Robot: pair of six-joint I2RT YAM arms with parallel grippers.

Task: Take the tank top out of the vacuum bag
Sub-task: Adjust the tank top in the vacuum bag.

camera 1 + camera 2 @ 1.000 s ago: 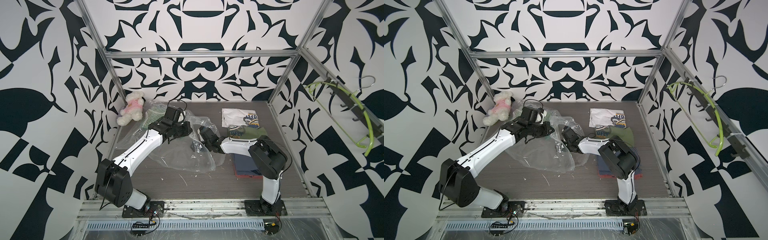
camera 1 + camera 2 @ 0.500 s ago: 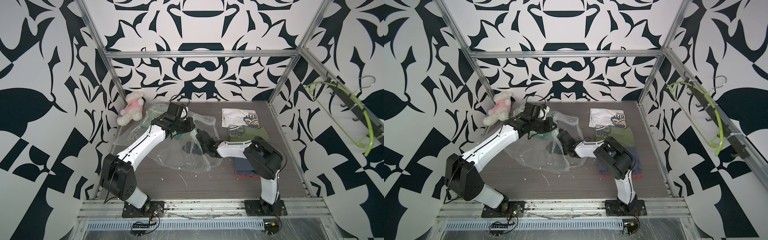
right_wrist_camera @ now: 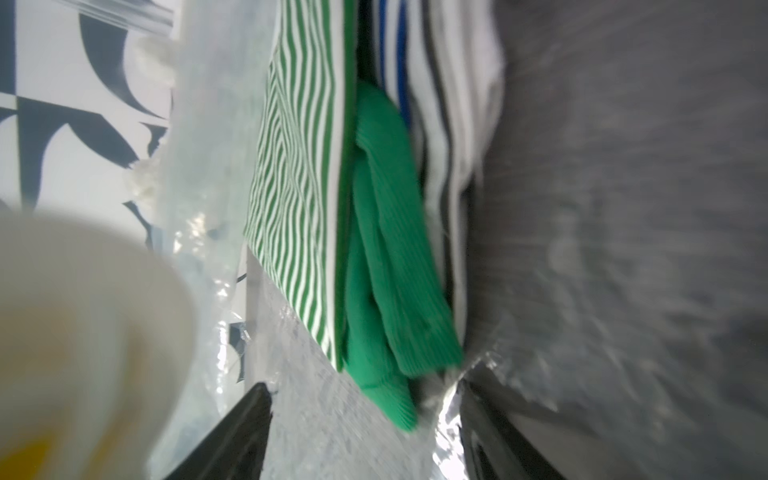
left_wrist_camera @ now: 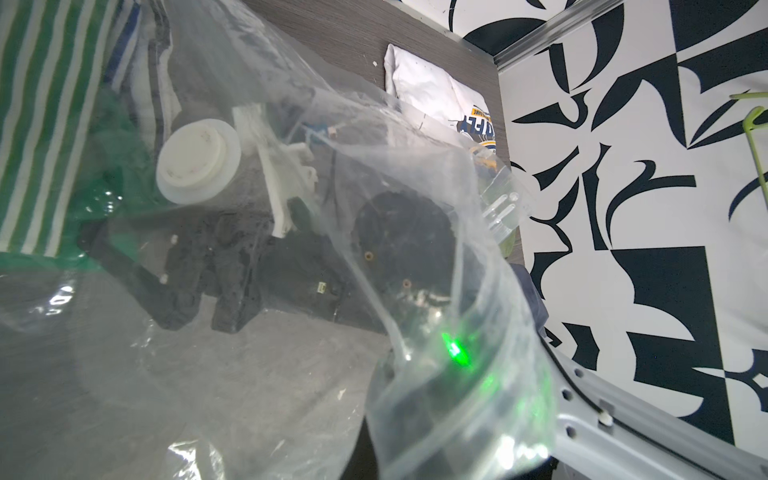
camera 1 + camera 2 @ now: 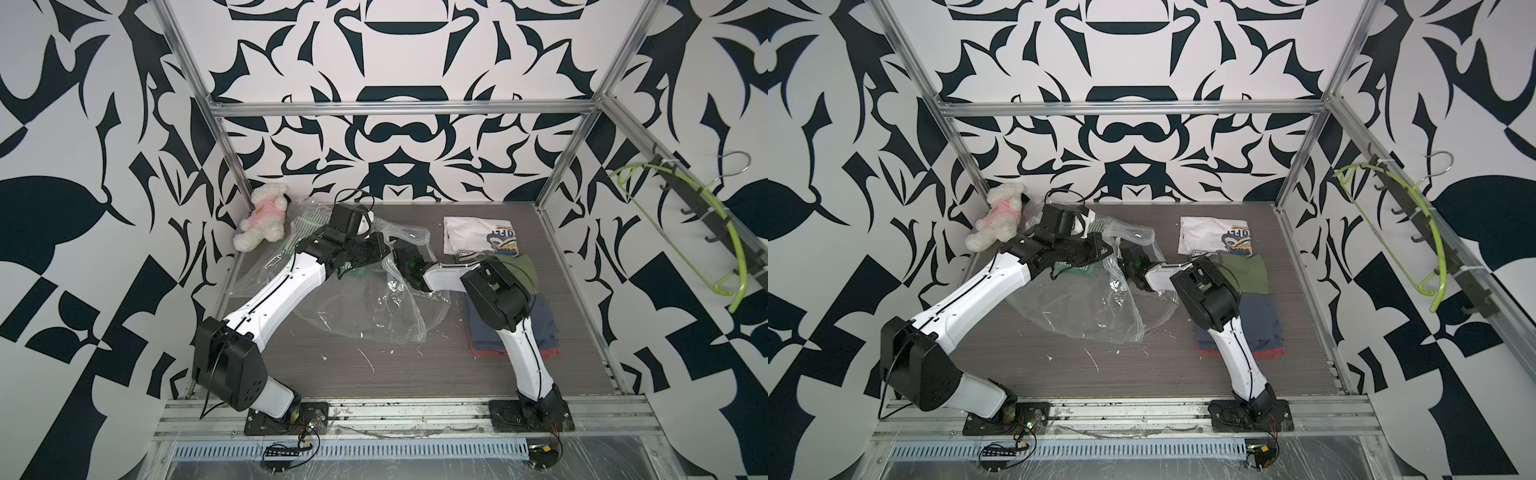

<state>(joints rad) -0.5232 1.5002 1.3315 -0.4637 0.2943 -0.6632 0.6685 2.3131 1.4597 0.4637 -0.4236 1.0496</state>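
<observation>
**A:** Start at the left. What sits there?

**B:** A white plush toy in a pink top, in the far left corner of the bench. Just beside it lies the far end of the vacuum bag. The bag is crinkled clear plastic, spread over the bench between the two arms.

**A:** And the left hand?

**B:** The left hand is clenched on a fold of the bag's film near the mouth and holds it raised off the bench. Its wrist view looks through that film at the round white valve.

**A:** What is in the bag?

**B:** Folded clothes at its far left end. There is a green-and-white striped piece and a blue-striped piece. Between them is the green ribbed tank top, still inside the bag.

**A:** The right hand?

**B:** The right hand is inside the bag's mouth, pointed at the clothes. Its fingers stand apart, released, gripping nothing. The tank top's near end lies just ahead, between them. I cannot tell whether it touches them.

**A:** Further right?

**B:** Outside the bag, a white printed T-shirt lies at the far side. Nearer is an olive garment, partly under the right arm, then a navy folded cloth. A lime green hanger hangs on the right wall's rack.
</observation>
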